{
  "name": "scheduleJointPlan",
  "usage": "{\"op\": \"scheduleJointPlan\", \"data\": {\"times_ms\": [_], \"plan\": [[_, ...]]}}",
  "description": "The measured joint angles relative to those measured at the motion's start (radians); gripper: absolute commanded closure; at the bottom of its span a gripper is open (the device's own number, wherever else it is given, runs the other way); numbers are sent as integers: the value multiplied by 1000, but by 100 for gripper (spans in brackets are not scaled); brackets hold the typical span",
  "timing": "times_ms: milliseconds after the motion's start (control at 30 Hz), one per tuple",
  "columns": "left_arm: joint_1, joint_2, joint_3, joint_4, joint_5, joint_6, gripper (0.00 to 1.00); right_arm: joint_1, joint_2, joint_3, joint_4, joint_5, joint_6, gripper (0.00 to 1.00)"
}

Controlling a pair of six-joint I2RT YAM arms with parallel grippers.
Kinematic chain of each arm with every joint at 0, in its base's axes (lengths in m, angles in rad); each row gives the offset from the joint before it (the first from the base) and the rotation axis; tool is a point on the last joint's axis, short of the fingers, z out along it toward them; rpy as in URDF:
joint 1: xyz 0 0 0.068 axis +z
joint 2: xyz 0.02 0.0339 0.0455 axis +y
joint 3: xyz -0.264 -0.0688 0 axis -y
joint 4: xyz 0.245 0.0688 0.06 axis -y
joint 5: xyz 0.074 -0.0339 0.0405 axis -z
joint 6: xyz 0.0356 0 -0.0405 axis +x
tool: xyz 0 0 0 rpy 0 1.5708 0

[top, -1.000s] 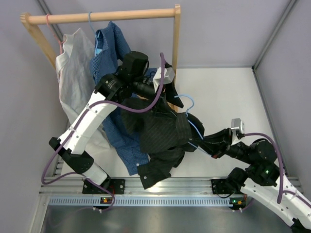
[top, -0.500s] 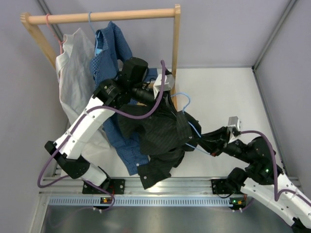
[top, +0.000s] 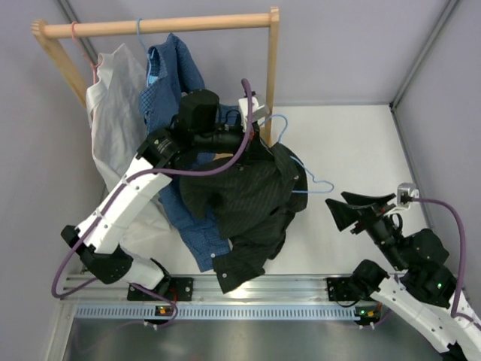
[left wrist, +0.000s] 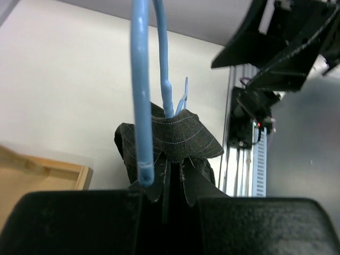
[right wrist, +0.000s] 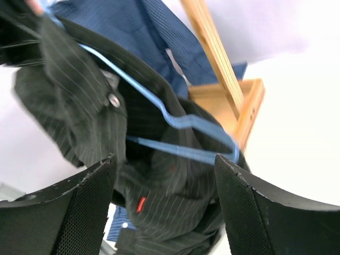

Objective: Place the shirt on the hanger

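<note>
Dangling shirt [top: 248,194] on hanger [left wrist: 141,106] in left claw [left wrist: 169,194]; right claw [top: 352,210] agape.

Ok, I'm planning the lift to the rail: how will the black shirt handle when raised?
Probably floppy: the shirt drapes in folds, one sleeve dangling. Likely light, as the thin wire hanger carries it. It might slip, since one hanger corner pokes out bare.

It looks like a robotics lab: plain grey panel walls [top: 353,45] box in a white tabletop [top: 361,143], an aluminium mounting rail [top: 263,287] runs along its near edge, and purple cables [top: 246,113] loop about.
</note>
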Motion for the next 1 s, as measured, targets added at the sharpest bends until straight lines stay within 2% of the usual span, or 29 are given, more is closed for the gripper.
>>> {"op": "scheduleJointPlan", "data": {"times_ms": [167, 367, 600, 633, 667, 733, 767, 800, 933, 1000], "plan": [[0, -118, -148, 149, -174, -148, 100, 0, 33, -72, -24, 75, 237, 39], [0, -231, -264, 265, -274, -251, 100, 0, 100, -210, 87, 48, 459, 40], [0, -246, -331, 325, -332, -302, 100, 0, 328, -214, 304, 7, 515, 41], [0, -247, -340, 328, -337, -305, 100, 0, 365, -213, 335, 6, 518, 44], [0, -247, -344, 330, -341, -308, 100, 0, 388, -213, 359, 5, 521, 51], [0, -247, -350, 331, -348, -312, 100, 0, 448, -212, 409, 5, 527, 54], [0, -248, -352, 332, -349, -315, 100, 0, 477, -212, 433, 5, 532, 61], [0, -250, -354, 332, -351, -316, 100, 0, 503, -212, 456, 5, 533, 64], [0, -264, -361, 337, -352, -320, 100, 0, 580, -212, 524, 15, 546, 71], [0, -276, -369, 338, -352, -320, 100, 0, 591, -212, 549, 33, 546, 71]]}}
